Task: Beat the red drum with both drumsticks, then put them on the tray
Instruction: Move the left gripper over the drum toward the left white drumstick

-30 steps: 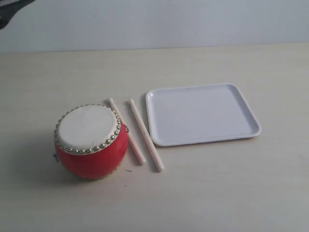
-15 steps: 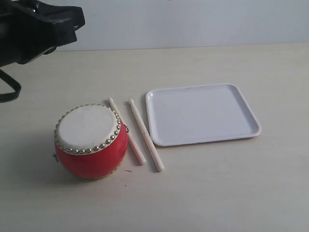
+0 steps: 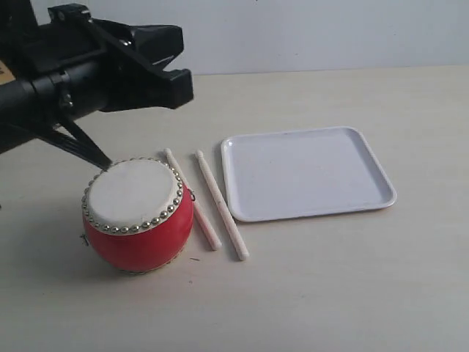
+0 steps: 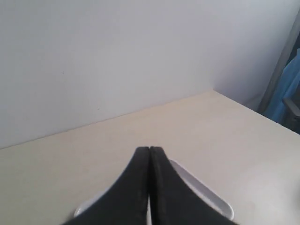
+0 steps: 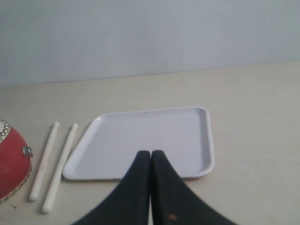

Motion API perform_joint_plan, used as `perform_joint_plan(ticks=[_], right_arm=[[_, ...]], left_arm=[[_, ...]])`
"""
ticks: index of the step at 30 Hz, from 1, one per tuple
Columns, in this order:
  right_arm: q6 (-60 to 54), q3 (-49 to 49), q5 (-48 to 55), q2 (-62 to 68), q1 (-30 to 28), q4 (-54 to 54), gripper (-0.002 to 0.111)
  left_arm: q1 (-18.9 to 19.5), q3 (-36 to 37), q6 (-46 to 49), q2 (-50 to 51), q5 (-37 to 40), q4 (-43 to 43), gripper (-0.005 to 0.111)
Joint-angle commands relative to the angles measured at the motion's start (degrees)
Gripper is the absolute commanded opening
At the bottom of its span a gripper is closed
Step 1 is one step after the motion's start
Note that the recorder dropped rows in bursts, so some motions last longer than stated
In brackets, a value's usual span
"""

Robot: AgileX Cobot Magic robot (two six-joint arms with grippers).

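Left arm (image 3: 80, 70) nearer glossy red drum (image 3: 139, 242)

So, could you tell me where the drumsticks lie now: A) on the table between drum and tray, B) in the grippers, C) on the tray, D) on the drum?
A: both drumsticks lie side by side on the table, between drum and tray.

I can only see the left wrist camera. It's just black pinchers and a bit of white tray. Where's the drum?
Observer: In the exterior view the red drum stands on the table, left of the tray.
Operator: Where are the sticks?
Observer: Both drumsticks lie side by side between drum and tray, and nothing is holding them.
Operator: What about the other pincher?
Observer: The right gripper is shut and empty.
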Motion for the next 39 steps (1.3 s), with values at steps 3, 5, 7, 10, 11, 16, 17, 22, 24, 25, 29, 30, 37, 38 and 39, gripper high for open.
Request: perform_joint_plan(ticks=[3, 5, 7, 10, 11, 16, 17, 22, 24, 25, 29, 30, 37, 38, 39], right_arm=[[-0.1, 0.2, -0.3, -0.3, -0.4, 0.2, 0.0], [-0.1, 0.2, -0.3, -0.3, -0.4, 0.2, 0.0], [-0.1, 0.2, -0.3, -0.3, -0.4, 0.2, 0.0], [-0.1, 0.2, -0.3, -0.3, -0.4, 0.2, 0.0], [-0.1, 0.2, -0.3, -0.3, -0.4, 0.2, 0.0], [-0.1, 0.2, -0.3, -0.3, -0.4, 0.2, 0.0], [-0.1, 0.2, -0.3, -0.3, -0.4, 0.2, 0.0], [-0.1, 0.2, -0.3, -0.3, -0.4, 0.2, 0.0], [-0.1, 0.2, -0.3, -0.3, -0.4, 0.2, 0.0], [-0.1, 0.2, -0.3, -0.3, -0.4, 0.2, 0.0], [-0.1, 0.2, -0.3, -0.3, -0.4, 0.2, 0.0], [-0.1, 0.2, -0.3, -0.3, -0.4, 0.2, 0.0], [-0.1, 0.2, -0.3, -0.3, -0.4, 0.2, 0.0], [-0.1, 0.2, -0.3, -0.3, -0.4, 0.2, 0.0], [-0.1, 0.2, -0.3, -0.3, -0.4, 0.2, 0.0]], left_arm=[[-7.5, -0.2, 17.3, 4.6, -7.1, -16.5, 0.0], [-7.8, 0.0, 18.2, 5.4, -6.9, -22.0, 0.0], [-7.8, 0.7, 18.6, 6.3, -6.6, -23.7, 0.0], [-7.8, 1.0, 10.3, 7.6, -3.5, -13.8, 0.0], [-7.7, 1.0, 3.4, 8.4, -3.5, -7.7, 0.0], [-7.7, 0.9, -21.3, 9.7, -3.0, 11.0, 0.0], [-7.7, 0.9, -22.5, 9.7, -2.4, 11.7, 0.0], [-7.7, 0.8, -18.5, 9.7, 4.8, 7.2, 0.0], [-7.6, -0.4, -18.4, 9.6, 11.4, 7.3, 0.0], [-7.6, -1.7, -18.9, 9.6, 14.5, 7.4, 0.0], [-6.5, -9.9, -36.3, 9.6, 31.4, 23.1, 0.0], [-6.5, -10.9, -42.6, 9.6, 34.7, 28.9, 0.0], [-7.2, -13.5, -81.9, 9.6, 51.3, 69.5, 0.0], [-7.2, -13.5, -82.0, 9.6, 49.1, 71.2, 0.0], [-7.2, -13.5, -82.7, 9.7, 47.6, 71.5, 0.0]])
